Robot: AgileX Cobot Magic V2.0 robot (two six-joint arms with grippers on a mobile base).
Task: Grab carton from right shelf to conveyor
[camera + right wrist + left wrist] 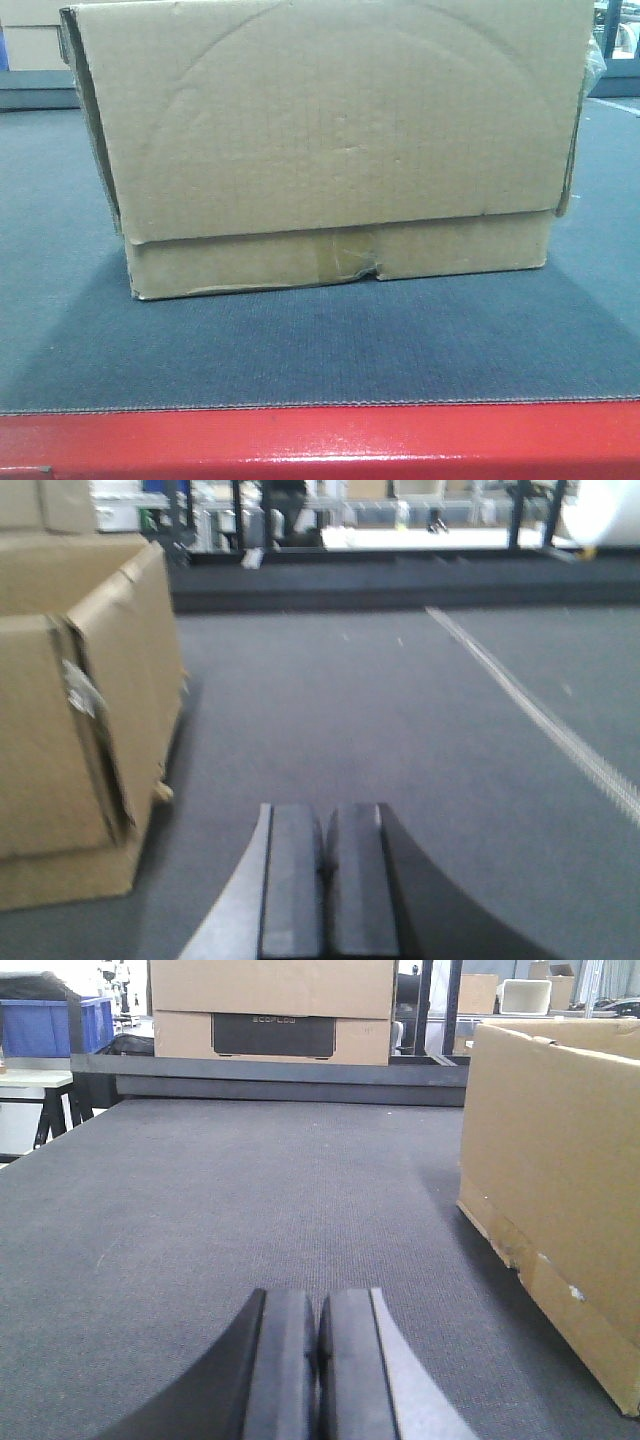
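Observation:
The brown carton (335,140) rests flat on the dark grey conveyor (320,350), behind its red front edge. In the left wrist view the carton (560,1190) stands to the right of my left gripper (318,1305), which is shut on nothing, low over the belt (250,1200) and apart from the box. Seen from the right wrist, the carton (80,700) is at the left, and my right gripper (324,820) is shut and empty over the belt (400,710), clear of the box. The right shelf is out of view.
Beyond the belt's far edge stands another cardboard box (270,1010) with a dark label. A blue bin (50,1025) sits at the far left. A pale line (540,710) runs along the belt on the right. Racks and clutter fill the background.

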